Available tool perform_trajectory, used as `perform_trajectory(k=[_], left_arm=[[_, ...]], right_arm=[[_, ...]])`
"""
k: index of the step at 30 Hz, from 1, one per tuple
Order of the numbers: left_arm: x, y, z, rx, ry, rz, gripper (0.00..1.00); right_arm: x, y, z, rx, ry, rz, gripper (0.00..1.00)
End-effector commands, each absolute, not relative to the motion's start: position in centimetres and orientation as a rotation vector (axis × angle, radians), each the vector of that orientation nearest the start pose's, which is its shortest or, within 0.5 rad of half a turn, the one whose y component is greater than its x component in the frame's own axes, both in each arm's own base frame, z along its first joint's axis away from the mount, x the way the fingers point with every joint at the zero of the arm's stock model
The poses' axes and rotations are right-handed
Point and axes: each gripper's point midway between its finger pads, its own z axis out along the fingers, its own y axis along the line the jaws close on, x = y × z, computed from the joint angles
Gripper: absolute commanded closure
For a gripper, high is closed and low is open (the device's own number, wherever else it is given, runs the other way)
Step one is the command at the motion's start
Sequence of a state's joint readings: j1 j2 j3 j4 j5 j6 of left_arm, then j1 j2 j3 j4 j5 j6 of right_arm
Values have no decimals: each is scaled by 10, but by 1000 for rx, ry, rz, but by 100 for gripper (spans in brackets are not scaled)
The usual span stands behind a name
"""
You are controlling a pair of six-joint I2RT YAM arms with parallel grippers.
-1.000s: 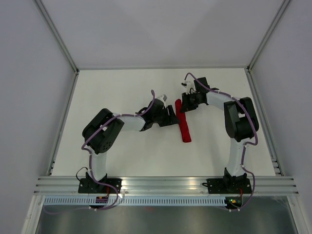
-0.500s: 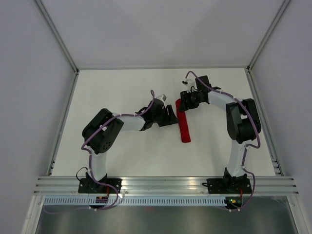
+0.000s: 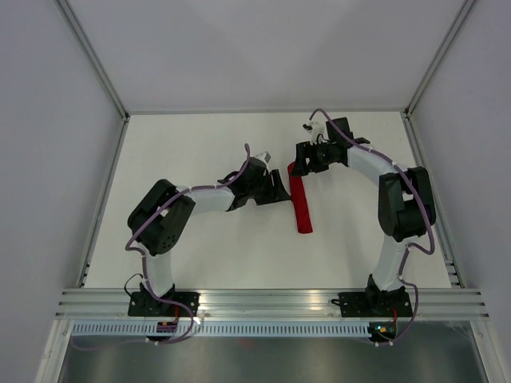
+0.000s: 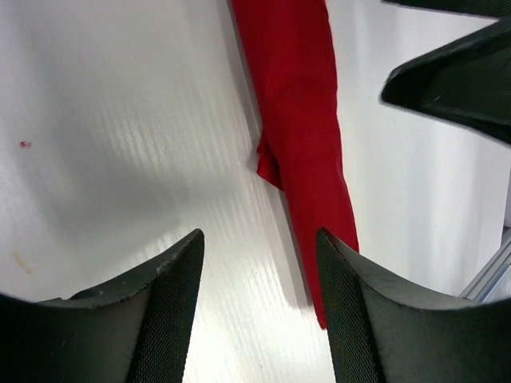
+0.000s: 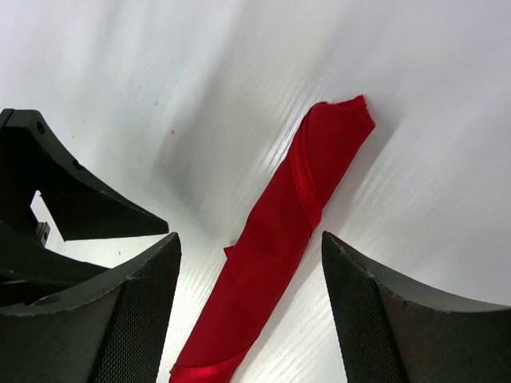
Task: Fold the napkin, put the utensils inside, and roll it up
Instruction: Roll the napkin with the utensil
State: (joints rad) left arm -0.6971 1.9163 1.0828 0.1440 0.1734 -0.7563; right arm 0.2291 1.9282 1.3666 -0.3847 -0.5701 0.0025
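Observation:
The napkin (image 3: 300,203) is a deep-red cloth rolled into a narrow tube, lying flat on the white table and running from far to near. No utensils show in any view. My left gripper (image 3: 281,191) is open just left of the roll's far half, not touching it. In the left wrist view the napkin (image 4: 299,120) passes by the right fingertip, and the space at the left gripper (image 4: 259,239) is bare table. My right gripper (image 3: 299,166) hovers open over the roll's far end. Its wrist view shows the napkin (image 5: 275,247) lying loose below the right gripper (image 5: 249,239).
The white table (image 3: 200,247) is bounded by grey walls with metal frame posts at the far corners (image 3: 125,116). An aluminium rail (image 3: 271,302) carrying both arm bases runs along the near edge. The two grippers sit close together, each visible in the other's wrist view.
My right gripper has opened and let go of the napkin's far end, rising slightly. The left arm has edged a little to the left, its gripper still open.

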Motion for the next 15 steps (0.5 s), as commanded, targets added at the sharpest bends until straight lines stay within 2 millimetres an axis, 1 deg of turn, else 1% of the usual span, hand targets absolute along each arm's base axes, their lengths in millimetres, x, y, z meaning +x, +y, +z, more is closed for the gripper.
perform_trajectory(k=[1,2,3,4,5,6,7,8,9,10,11,12,13,14,15], left_arm=[[349,-353,104,103,2318,-921,36],[348,-350,109,105,2319,-913,36],[349,-344,124,106,2294,-915,35],[348,-341,131,110,2286,-915,33],[343,-334,133,113,2306,-898,33],[343,-328,141,125,2291,-885,32],[338,-321,160,130,2258,-889,31],[335,-312,166,125,2258,-878,31],[332,-306,173,133,2248,-868,30],[328,-299,175,130,2245,-861,30],[324,-289,197,123,2193,-877,29],[320,-283,201,124,2191,-874,29],[315,-277,202,125,2185,-870,28],[311,-269,215,122,2153,-875,27],[307,-264,219,136,2145,-874,27]], right_arm=[[432,181,138,-448,2311,839,23],[432,176,146,-431,2303,844,22],[432,170,159,-421,2281,854,20],[436,152,167,-391,2266,836,19],[433,143,174,-376,2266,835,18],[429,134,193,-378,2224,814,2],[430,113,202,-339,2210,774,2],[426,99,207,-356,2202,728,2],[421,83,227,-345,2162,659,2],[418,62,235,-308,2148,602,2],[411,51,238,-316,2148,560,2],[401,42,256,-322,2109,510,2],[397,24,260,-290,2104,453,2],[390,18,260,-283,2105,430,2],[380,14,275,-282,2067,399,2]])
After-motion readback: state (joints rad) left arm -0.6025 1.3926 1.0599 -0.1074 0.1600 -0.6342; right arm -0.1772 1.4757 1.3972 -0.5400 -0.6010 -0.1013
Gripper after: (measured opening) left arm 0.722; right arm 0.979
